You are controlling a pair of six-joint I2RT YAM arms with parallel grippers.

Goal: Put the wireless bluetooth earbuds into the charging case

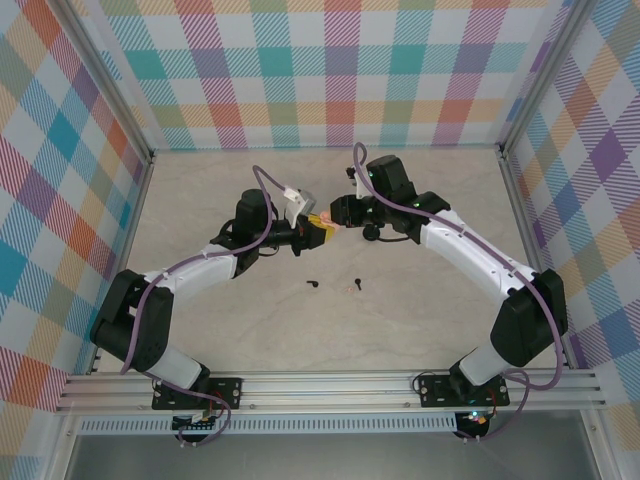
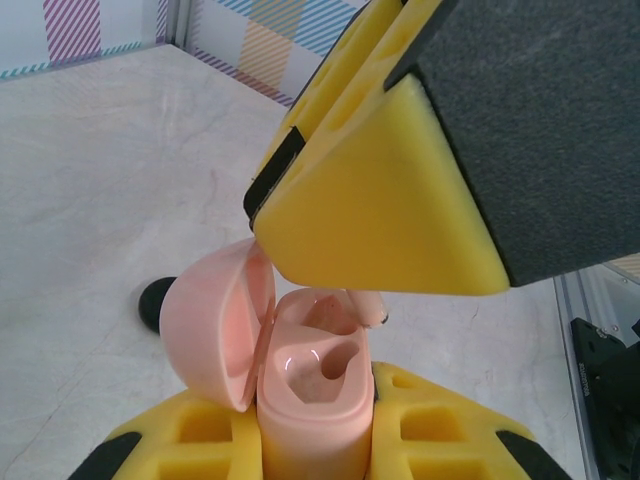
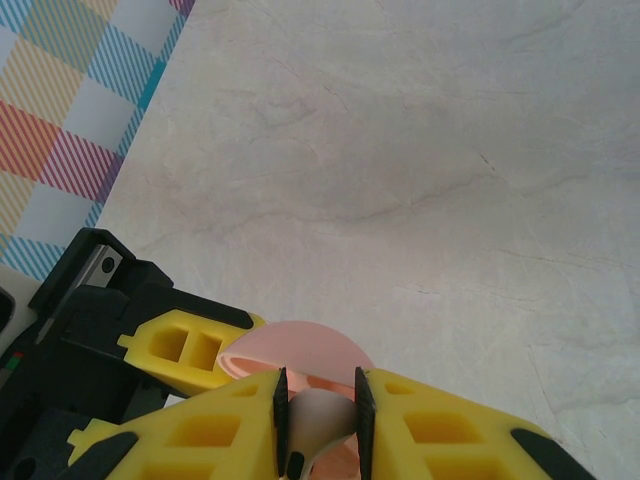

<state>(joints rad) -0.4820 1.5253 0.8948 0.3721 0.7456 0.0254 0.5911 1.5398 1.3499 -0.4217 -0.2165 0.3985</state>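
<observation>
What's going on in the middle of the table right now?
The left gripper is shut on the open pink charging case, lid swung aside. The right gripper pinches a pale earbud at the case's sockets; it does not look fully seated. Two black earbuds lie loose on the table, nearer the bases.

The case (image 2: 310,410) is pink, the table (image 3: 400,150) marbled beige (walls (image 1: 320,70) pastel plaid)

We see our left arm (image 1: 200,268) and right arm (image 1: 470,248): white links between black joints, purple cables (image 1: 259,178) looping alongside, black base plates (image 1: 198,393), yellow fingers (image 3: 440,430) with square hollows.
</observation>
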